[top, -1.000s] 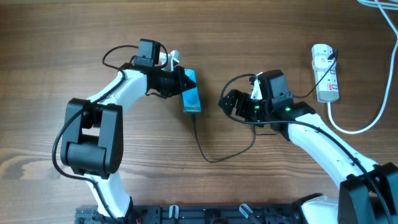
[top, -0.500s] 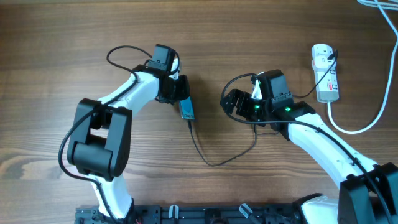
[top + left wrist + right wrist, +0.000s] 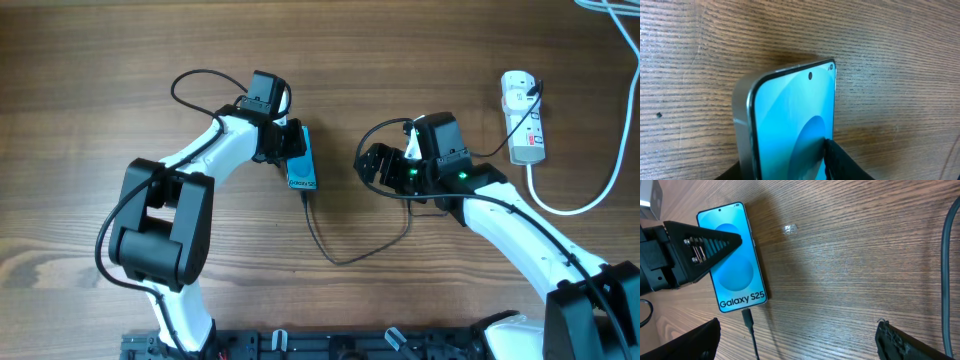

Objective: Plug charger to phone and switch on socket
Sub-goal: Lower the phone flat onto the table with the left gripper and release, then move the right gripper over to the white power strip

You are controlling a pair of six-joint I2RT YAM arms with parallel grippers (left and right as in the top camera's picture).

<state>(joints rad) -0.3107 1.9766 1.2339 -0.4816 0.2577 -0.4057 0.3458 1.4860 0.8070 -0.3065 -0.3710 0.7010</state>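
The phone point(image 3: 301, 168) shows its turquoise screen between both arms, with its text end toward the front. My left gripper point(image 3: 288, 150) straddles it, jaws parted. In the left wrist view the phone point(image 3: 790, 125) leans between the two fingers of the left gripper point(image 3: 785, 161); the right finger point(image 3: 840, 160) overlaps the screen edge. The charger point(image 3: 340, 255) curls across the wood, and its plug tip point(image 3: 748, 318) meets the short end of the phone point(image 3: 735, 260). My right gripper point(image 3: 368, 165) point(image 3: 797, 332) stands wide open, holding nothing, to the right of the phone. The socket point(image 3: 524, 120) lies at the far right.
A thick white cord point(image 3: 600, 190) loops from the socket toward the table's right edge. A white adapter point(image 3: 516, 84) sits on the socket's far end. The right arm's black cable point(image 3: 385, 128) arches above the right gripper. A dark rail point(image 3: 350, 345) runs along the front edge.
The left gripper moved down with the phone, then its jaws parted. The phone turned from edge-on to show more of its screen. The right arm stayed still.
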